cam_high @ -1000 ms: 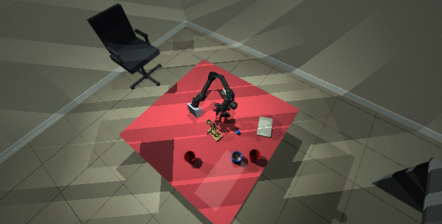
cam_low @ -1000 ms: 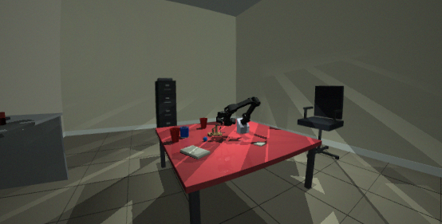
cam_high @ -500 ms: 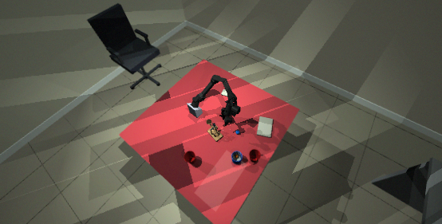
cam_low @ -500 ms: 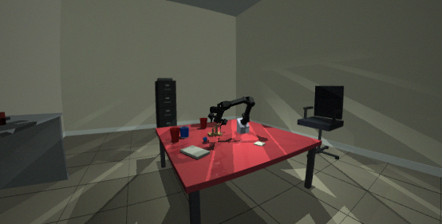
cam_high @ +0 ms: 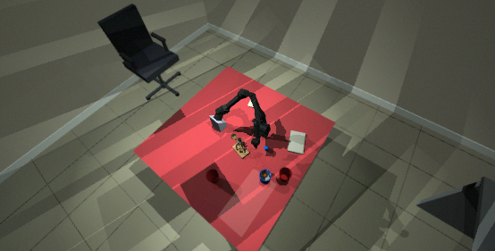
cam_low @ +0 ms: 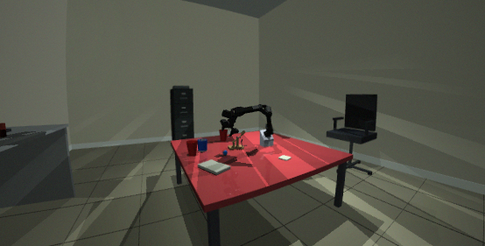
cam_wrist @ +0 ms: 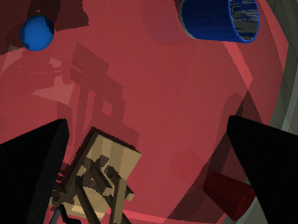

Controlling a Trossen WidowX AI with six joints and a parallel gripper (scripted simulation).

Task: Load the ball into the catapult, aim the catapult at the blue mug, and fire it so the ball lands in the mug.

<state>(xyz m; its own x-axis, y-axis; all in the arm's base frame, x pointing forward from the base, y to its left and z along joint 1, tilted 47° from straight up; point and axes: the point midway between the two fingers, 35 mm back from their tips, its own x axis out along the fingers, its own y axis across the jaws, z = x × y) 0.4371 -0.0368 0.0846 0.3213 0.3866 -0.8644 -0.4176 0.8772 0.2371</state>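
The blue ball (cam_high: 266,148) (cam_low: 225,152) (cam_wrist: 37,33) rests on the red table, beside the catapult and apart from it. The wooden catapult (cam_high: 239,149) (cam_low: 235,147) (cam_wrist: 120,154) stands on the table; in the wrist view it is at the lower left, partly cut off by the frame. The blue mug (cam_high: 260,179) (cam_low: 202,145) (cam_wrist: 210,21) stands upright towards the table's far side from the arm's base, at the top right of the wrist view. My gripper (cam_wrist: 149,125) is wide open and empty, above the table near the catapult and the ball.
One red cup (cam_high: 285,175) (cam_low: 192,148) stands close beside the blue mug. Another red cup (cam_high: 213,176) (cam_low: 223,135) (cam_wrist: 230,196) stands apart on the catapult's other side. An open book (cam_high: 297,142) (cam_low: 214,166) lies near the table edge. A small white item (cam_high: 250,104) (cam_low: 284,158) lies nearer the arm's base.
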